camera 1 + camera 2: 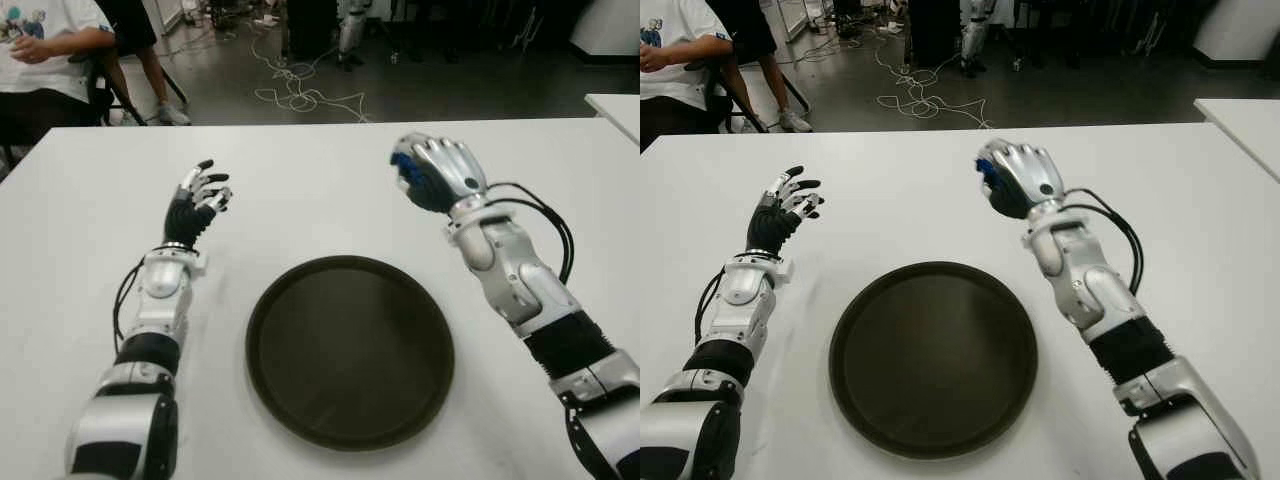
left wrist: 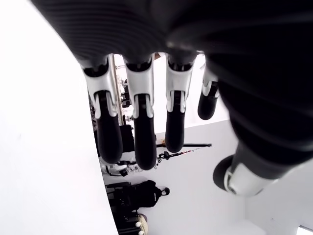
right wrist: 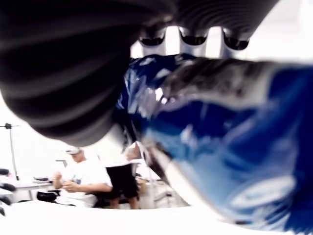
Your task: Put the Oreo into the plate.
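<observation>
Right hand (image 1: pixel 437 175): clenched around the blue Oreo pack (image 3: pixel 215 142), at the plate's (image 1: pixel 350 350) 1 o'clock.
Left hand (image 1: pixel 195 205): released, empty, at 10 o'clock.
Risk: early release drops the pack short of the rim.

Blue Oreo packet (image 3: pixel 220 147) clasped in right hand's fingers (image 3: pixel 193 39), seated person (image 3: pixel 83 178) behind

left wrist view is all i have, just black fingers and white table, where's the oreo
Observer: The Oreo pack is in the right hand, fingers closed around its blue wrapper.
Operator: is it over the plate
Observer: No. In the eye views that hand shows beyond the dark plate, toward its right side.
Operator: and my left hand
Observer: The left hand is open and holds nothing, left of the plate.
</observation>
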Available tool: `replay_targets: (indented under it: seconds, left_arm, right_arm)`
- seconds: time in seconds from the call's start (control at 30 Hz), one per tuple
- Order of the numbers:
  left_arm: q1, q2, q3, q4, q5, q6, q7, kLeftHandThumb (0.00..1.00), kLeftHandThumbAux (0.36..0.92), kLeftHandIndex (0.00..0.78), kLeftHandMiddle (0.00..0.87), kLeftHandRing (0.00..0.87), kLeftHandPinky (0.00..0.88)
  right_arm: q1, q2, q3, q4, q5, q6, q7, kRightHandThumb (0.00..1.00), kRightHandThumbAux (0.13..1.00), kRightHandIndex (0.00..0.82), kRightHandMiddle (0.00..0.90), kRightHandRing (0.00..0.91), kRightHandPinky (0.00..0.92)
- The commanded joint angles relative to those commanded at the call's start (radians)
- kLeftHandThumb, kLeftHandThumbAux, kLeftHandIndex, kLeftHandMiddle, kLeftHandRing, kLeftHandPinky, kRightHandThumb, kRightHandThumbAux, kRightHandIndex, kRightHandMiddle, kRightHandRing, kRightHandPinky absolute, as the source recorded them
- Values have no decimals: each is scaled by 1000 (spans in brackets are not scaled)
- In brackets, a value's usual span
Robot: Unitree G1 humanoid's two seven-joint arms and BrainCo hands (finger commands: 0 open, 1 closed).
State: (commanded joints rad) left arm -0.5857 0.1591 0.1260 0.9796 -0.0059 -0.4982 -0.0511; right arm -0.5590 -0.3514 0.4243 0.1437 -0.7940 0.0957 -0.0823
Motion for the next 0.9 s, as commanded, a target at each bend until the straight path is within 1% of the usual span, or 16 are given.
replay_targets:
  seconds: [0.2, 0.27, 0.33, 0.37, 0.4, 0.47, 0.53, 0.57, 0.6, 0.67, 0.73, 0.77, 0.83, 0.9]
  left_arm:
    - [0, -4, -1, -6, 1, 7, 9, 495, 681, 137, 266, 326, 404]
    - [0, -6, -1, -8, 1, 9, 14, 489, 677, 138, 269, 330, 409]
    - [0, -8, -1, -9, 1, 10, 17, 485, 667, 140, 276, 336, 414]
    - [0, -8, -1, -9, 0, 11, 17, 487, 665, 140, 277, 337, 415]
    - [-1, -8, -1, -8, 0, 11, 18, 488, 662, 141, 279, 338, 416]
    - [0, -10, 0, -10, -1, 10, 19, 497, 659, 142, 282, 341, 417]
    - [0, -11, 0, -13, -1, 7, 17, 505, 656, 142, 284, 342, 419]
    - [0, -11, -1, -13, -1, 5, 17, 506, 655, 141, 284, 342, 420]
    - [0, -11, -1, -14, -1, 4, 16, 499, 655, 141, 285, 344, 422]
    - [1, -11, -2, -15, 0, 2, 16, 487, 656, 141, 285, 344, 421]
    - [2, -10, -2, -16, 2, 2, 18, 479, 656, 141, 284, 344, 420]
    - [3, -10, -3, -17, 3, 2, 19, 476, 660, 141, 284, 343, 419]
    - [4, -10, -4, -18, 5, 2, 22, 473, 667, 141, 283, 340, 416]
    - [5, -9, -4, -21, 6, 3, 23, 468, 674, 141, 281, 336, 413]
  right_arm:
    - [-30, 53, 36, 27, 4, -36, 17, 690, 735, 422, 691, 703, 658]
    - [-38, 78, 67, 33, 9, -61, 47, 691, 735, 421, 684, 699, 649]
    - [-21, 88, 97, -9, 19, -93, 90, 692, 736, 420, 672, 694, 642]
    - [-16, 90, 100, -21, 21, -101, 101, 693, 736, 419, 670, 694, 642]
    - [-7, 90, 107, -40, 28, -117, 117, 693, 736, 419, 667, 693, 642]
    - [24, 72, 111, -114, 69, -166, 174, 694, 737, 418, 662, 693, 657]
    - [54, 51, 110, -194, 148, -215, 267, 694, 737, 417, 649, 686, 662]
    - [56, 42, 106, -203, 208, -245, 320, 694, 737, 417, 645, 684, 662]
    - [57, 36, 101, -207, 249, -267, 358, 694, 738, 417, 631, 673, 653]
    - [55, 31, 92, -188, 320, -305, 416, 694, 738, 416, 611, 655, 638]
    - [51, 31, 85, -161, 360, -334, 450, 694, 739, 415, 597, 643, 627]
    - [47, 31, 83, -145, 376, -348, 464, 694, 739, 414, 578, 621, 605]
    - [40, 30, 77, -108, 396, -381, 480, 694, 739, 412, 558, 597, 582]
    - [32, 29, 73, -72, 397, -410, 482, 694, 739, 412, 551, 586, 571]
